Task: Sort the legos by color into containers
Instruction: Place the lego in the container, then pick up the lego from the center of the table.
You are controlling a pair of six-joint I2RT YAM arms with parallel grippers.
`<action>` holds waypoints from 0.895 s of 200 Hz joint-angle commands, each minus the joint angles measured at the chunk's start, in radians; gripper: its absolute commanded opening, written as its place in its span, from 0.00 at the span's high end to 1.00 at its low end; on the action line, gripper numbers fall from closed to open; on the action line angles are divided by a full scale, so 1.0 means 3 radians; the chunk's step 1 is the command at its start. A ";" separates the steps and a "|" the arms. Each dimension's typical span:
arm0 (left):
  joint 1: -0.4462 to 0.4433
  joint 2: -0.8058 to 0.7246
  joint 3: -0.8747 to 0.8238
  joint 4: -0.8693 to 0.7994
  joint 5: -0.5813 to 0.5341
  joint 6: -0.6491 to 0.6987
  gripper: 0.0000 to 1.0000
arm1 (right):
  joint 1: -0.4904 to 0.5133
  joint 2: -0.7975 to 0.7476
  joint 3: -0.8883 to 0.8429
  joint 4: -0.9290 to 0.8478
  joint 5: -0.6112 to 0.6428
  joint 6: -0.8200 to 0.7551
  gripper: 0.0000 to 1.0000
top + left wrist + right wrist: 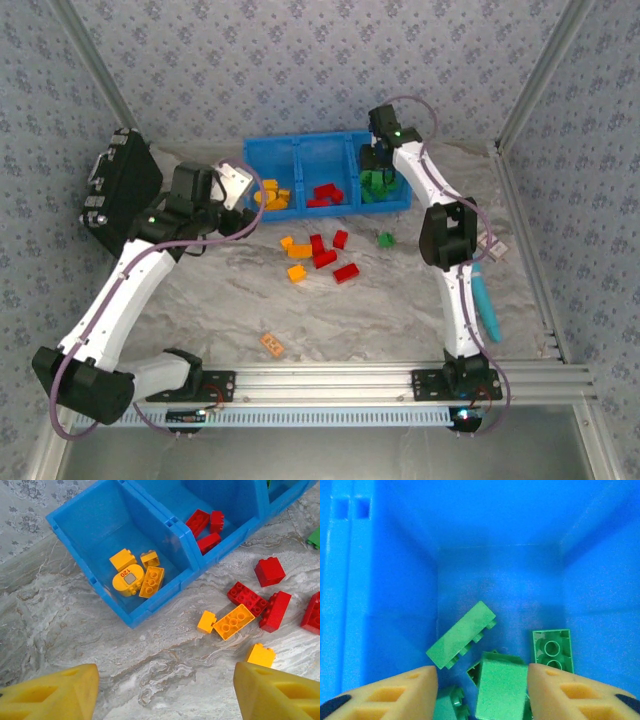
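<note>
One green lego lies diagonally, long axis rising rightward.

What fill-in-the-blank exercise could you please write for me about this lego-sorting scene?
The left compartment of the blue bin holds only ___ legos.
The right end effector hangs over the right compartment, which holds ___ legos.
The lone lego right of the loose pile on the table is ___.
Missing words: yellow; green; green.

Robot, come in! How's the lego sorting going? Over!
Left gripper open above table, near yellow compartment. Right gripper open over green bricks in bin. Red, yellow, green legos loose on table. Orange tag lies apart.
</note>
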 commanded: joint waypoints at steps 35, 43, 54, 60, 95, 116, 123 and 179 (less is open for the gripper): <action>-0.0066 -0.0117 0.0062 0.0045 -0.0018 0.0081 0.26 | 0.0081 -0.0879 -0.0951 0.0152 0.0095 -0.0025 0.44; -0.0071 -0.0129 0.0057 0.0045 -0.0018 0.0086 0.26 | 0.0103 -0.1067 -0.1174 0.0201 0.0135 -0.0012 0.41; -0.0076 -0.0144 0.0047 0.0045 -0.0023 0.0082 0.26 | 0.0129 -0.1308 -0.1495 0.0283 0.0150 0.0012 0.38; -0.0076 -0.0142 0.0037 0.0046 -0.0020 0.0074 0.25 | 0.0141 -0.1424 -0.1627 0.0314 0.0131 0.0023 0.37; -0.0136 -0.0149 0.0039 0.0045 0.0028 0.0056 0.23 | 0.0229 -0.1917 -0.2405 0.0380 0.0065 0.0090 0.32; -0.0144 -0.0175 0.0034 0.0047 0.0056 0.0016 0.22 | 0.0227 -0.2034 -0.2825 0.0561 -0.0020 0.0056 0.31; -0.0147 -0.0180 0.0039 0.0133 0.0069 0.0010 0.22 | 0.0213 -0.2044 -0.2906 0.0576 -0.0059 0.0060 0.31; -0.0189 -0.0212 -0.0019 0.0154 0.0041 0.0040 0.20 | 0.0259 -0.2068 -0.3408 0.0830 -0.0099 0.0221 0.30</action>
